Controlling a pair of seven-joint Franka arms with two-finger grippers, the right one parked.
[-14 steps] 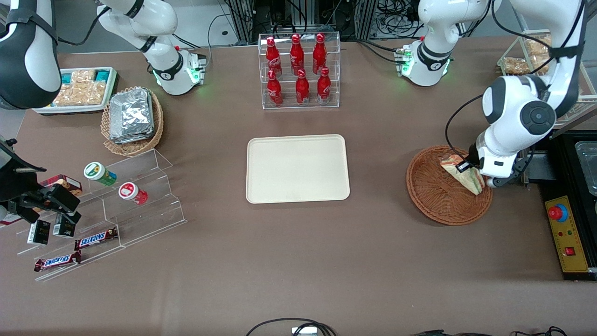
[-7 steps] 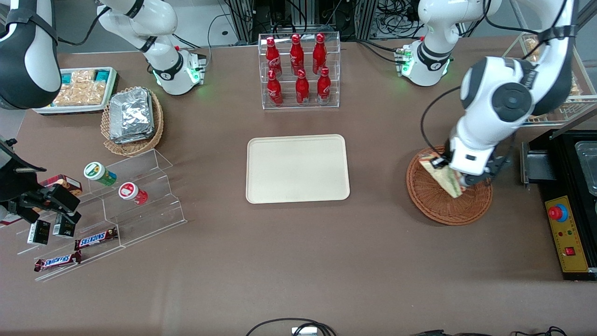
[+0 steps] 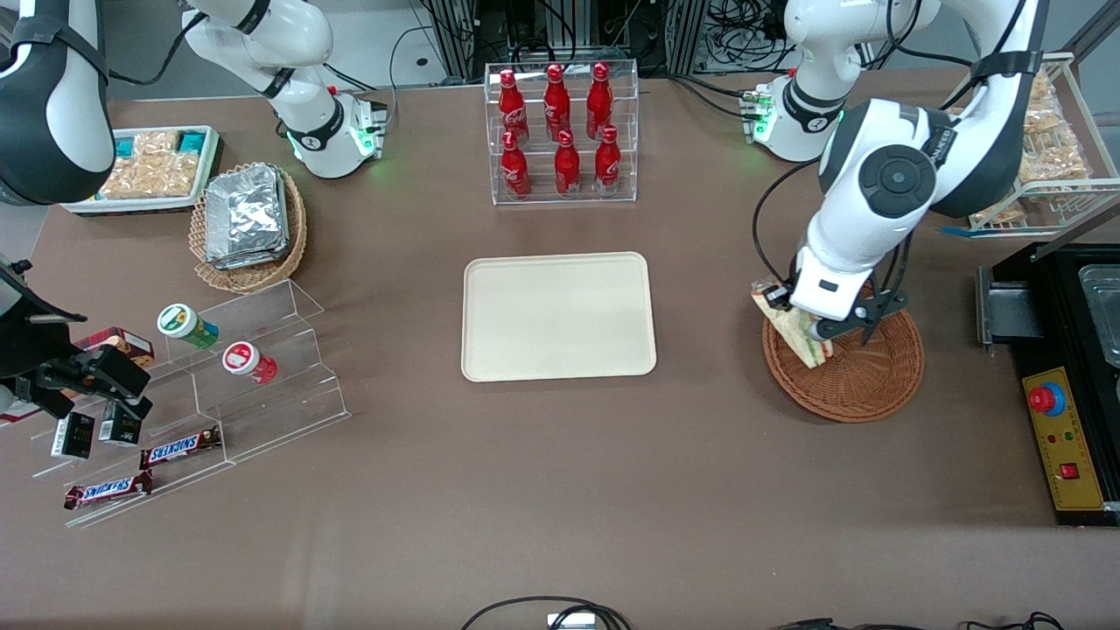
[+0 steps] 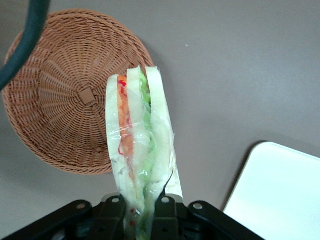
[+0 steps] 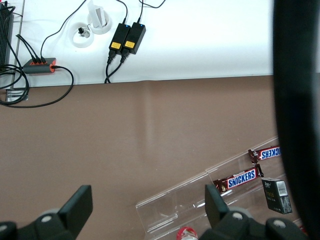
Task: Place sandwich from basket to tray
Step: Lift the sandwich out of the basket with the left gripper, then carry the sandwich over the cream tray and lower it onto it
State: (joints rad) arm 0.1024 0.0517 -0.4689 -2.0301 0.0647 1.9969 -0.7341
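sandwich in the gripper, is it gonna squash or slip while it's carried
Probably soft: the sandwich is white bread with loose filling, so the gripper shut on it could dent it. Its clear wrap looks smooth, so it may slide some. It hangs over the basket edge without sagging, so likely light.

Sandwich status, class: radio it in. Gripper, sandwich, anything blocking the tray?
Gripper shut on sandwich, above basket rim nearest tray. Sandwich lifted clear of basket. Tray bare; nothing between.
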